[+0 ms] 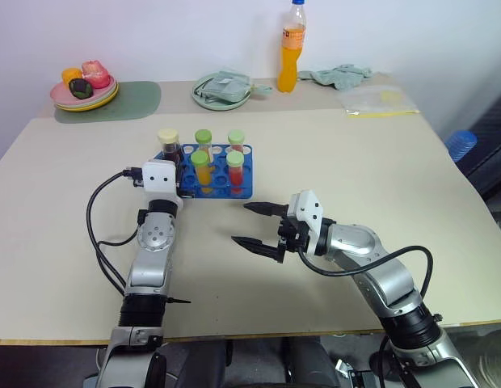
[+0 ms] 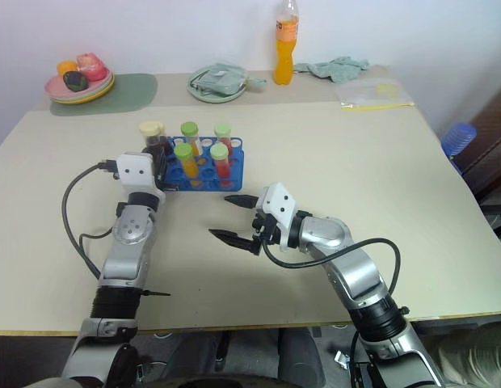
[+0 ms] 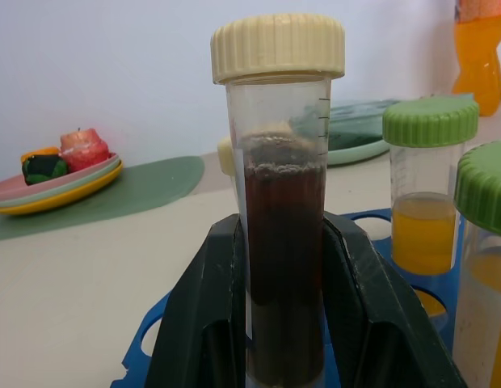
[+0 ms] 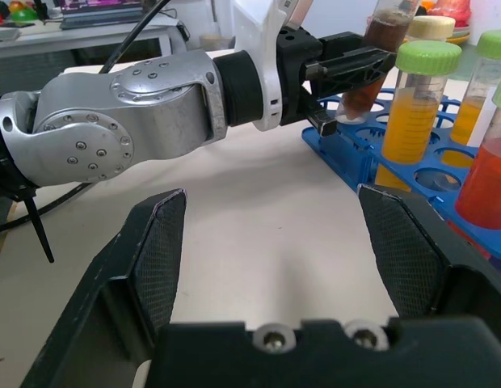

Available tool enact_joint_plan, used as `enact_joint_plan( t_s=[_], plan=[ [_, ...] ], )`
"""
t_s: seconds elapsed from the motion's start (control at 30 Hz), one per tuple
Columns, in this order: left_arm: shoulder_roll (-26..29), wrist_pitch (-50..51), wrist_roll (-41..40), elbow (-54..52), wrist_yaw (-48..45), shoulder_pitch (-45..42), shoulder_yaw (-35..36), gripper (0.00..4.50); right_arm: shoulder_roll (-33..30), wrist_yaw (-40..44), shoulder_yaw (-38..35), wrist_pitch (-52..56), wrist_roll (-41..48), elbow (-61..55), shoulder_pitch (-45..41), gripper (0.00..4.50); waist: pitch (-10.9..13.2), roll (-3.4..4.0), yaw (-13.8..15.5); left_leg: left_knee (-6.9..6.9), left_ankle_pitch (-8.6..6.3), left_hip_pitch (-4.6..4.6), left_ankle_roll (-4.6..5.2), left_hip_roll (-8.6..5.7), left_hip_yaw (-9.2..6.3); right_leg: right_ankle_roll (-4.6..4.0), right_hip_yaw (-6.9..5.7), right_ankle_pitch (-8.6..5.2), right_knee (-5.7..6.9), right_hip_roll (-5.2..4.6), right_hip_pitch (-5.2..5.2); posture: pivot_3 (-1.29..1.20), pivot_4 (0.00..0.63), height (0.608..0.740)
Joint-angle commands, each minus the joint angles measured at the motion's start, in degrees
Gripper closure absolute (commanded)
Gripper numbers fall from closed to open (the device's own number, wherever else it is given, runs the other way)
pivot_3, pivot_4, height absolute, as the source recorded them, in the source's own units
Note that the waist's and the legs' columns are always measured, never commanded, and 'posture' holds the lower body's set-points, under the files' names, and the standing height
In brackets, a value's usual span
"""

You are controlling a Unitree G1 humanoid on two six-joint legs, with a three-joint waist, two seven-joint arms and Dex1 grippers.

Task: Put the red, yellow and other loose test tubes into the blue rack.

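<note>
The blue rack stands on the table's middle left, with several green-capped tubes upright in its holes, among them a yellow-orange one and a red one. My left gripper is shut on the dark maroon tube with a cream cap. It holds this tube nearly upright at the rack's left end, its bottom at a corner hole. My right gripper is open and holds nothing. It hovers over bare table in front of the rack and points toward the left arm.
Along the back edge stand an orange drink bottle, a pale green plate with a cloth on it, and a fruit plate on a green mat. A crumpled cloth and a plastic bag lie back right.
</note>
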Motion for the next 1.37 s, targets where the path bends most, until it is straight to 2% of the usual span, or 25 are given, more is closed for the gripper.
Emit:
enact_joint_plan(
  t_s=[0.03, 0.07, 0.17, 0.3, 0.33, 0.47, 0.57, 0.8, 0.97, 1.1, 1.37],
  plan=[
    [-0.4, -2.2, -0.7, 1.1, -0.3, 0.0, 0.1, 3.8, 0.2, 0.0, -0.7, -0.9, 0.2, -1.5, -0.2, 0.75, 0.0, 0.0, 0.0, 0.0, 0.0, 0.0, 0.0, 0.0, 0.0, 0.0, 0.0, 0.0, 0.0, 0.0, 0.0, 0.0, 0.15, 0.74],
    [-0.4, -2.6, -0.9, 1.2, -0.4, 0.3, 0.2, 3.8, 0.1, 0.0, -0.7, -0.8, 0.2, -1.5, -0.2, 0.75, 0.0, 0.0, 0.0, 0.0, 0.0, 0.0, 0.0, 0.0, 0.0, 0.0, 0.0, 0.0, 0.0, 0.0, 0.0, 0.0, 0.15, 0.74],
    [-0.7, -3.3, -1.3, 0.9, -0.5, 1.0, 0.2, 2.39, 0.0, 0.0, -0.9, -0.8, 0.2, -1.6, -0.1, 0.75, 0.0, 0.0, 0.0, 0.0, 0.0, 0.0, 0.0, 0.0, 0.0, 0.0, 0.0, 0.0, 0.0, 0.0, 0.01, 0.0, 0.15, 0.74],
    [-1.0, -3.5, -2.1, -1.9, -0.6, 2.4, 0.7, 0.27, -0.2, 0.1, -1.2, -1.3, 0.2, -1.9, 0.0, 0.75, 0.0, 0.0, -0.1, -0.01, 0.0, 0.0, 0.0, 0.01, 0.0, 0.0, 0.0, 0.0, 0.0, 0.0, -0.01, 0.0, 0.15, 0.74],
    [-1.0, -3.6, -2.6, -3.2, -0.7, 3.0, 1.0, 0.02, -0.1, -0.4, -1.6, -1.9, 0.0, -2.0, -0.1, 0.75, 0.0, 0.0, -0.1, -0.01, 0.0, 0.0, 0.0, 0.01, -0.01, 0.0, 0.0, 0.0, 0.01, 0.01, -0.02, 0.0, 0.15, 0.74],
    [0.7, -2.5, -5.0, -11.0, -2.6, 7.1, 3.0, 0.02, -1.1, -1.5, -5.0, -1.4, 1.2, -2.8, -0.9, 0.75, 0.0, 0.0, -0.2, -0.01, 0.0, 0.0, 0.0, 0.02, -0.03, 0.0, 0.01, 0.0, -0.01, 0.0, -0.02, 0.0, 0.15, 0.74],
    [4.0, 1.5, -10.1, -19.0, -6.6, 11.9, 6.3, 0.02, -3.5, -1.0, -9.0, 1.2, 4.1, -4.7, -1.1, 0.75, 0.0, 0.01, -0.2, -0.03, 0.0, 0.0, 0.0, 0.05, -0.05, -0.01, 0.02, 0.0, 0.0, 0.01, -0.04, 0.0, 0.15, 0.74],
    [19.9, 14.8, -24.0, -28.0, -23.8, 25.0, 15.1, 0.02, -14.8, 0.2, -22.4, 4.6, 6.7, -2.8, 2.8, 0.75, 0.0, 0.03, 0.2, -0.04, -0.02, 0.03, 0.04, 0.09, -0.02, -0.03, 0.01, -0.01, -0.09, 0.0, 0.07, 0.0, 0.15, 0.74],
    [27.6, 17.2, -27.1, -26.4, -33.5, 30.9, 18.4, 0.02, -21.7, 3.0, -30.2, 3.2, 5.7, 4.4, 7.7, 0.75, 0.0, 0.04, 0.2, -0.07, -0.05, 0.07, 0.08, 0.16, 0.02, -0.04, -0.02, -0.02, -0.19, 0.0, 0.18, 0.0, 0.15, 0.74],
    [27.8, 18.4, -27.0, -27.8, -33.0, 30.9, 17.8, 0.02, -23.7, 5.3, -31.8, 0.9, 5.8, 9.0, 8.6, 0.75, 0.0, 0.09, -0.1, -0.12, -0.07, 0.21, 0.12, 0.23, 0.08, -0.05, -0.01, -0.02, -0.27, 0.0, 0.31, 0.0, 0.15, 0.74],
    [25.4, 19.7, -25.4, -29.8, -30.2, 30.1, 16.4, 0.02, -22.8, 6.1, -30.0, -1.9, 4.7, 10.5, 8.6, 0.75, 0.0, 0.13, 0.0, -0.15, -0.08, 0.27, 0.13, 0.27, 0.11, -0.05, 0.02, -0.01, -0.28, 0.0, 0.35, 0.0, 0.15, 0.74]
  ],
)
